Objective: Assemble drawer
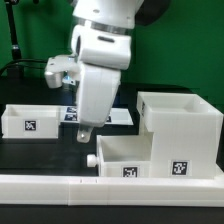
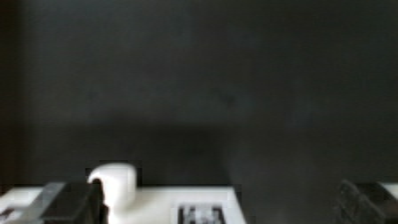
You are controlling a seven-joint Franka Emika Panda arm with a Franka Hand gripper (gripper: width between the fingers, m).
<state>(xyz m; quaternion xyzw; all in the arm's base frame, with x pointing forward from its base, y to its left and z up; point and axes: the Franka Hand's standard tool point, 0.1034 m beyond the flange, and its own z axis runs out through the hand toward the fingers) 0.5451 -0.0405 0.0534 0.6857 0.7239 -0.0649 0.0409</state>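
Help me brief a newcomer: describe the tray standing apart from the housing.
Find the large open housing on the exterior view's right. Look past the gripper to the left: this tray stands alone, while the other tray sits by the housing.

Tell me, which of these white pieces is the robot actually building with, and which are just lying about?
For the job:
- housing
- front tray, with a knob
- tray at the exterior view's left
- the jaws, open and empty

Just lying about:
- rail along the front
- marker board behind the arm
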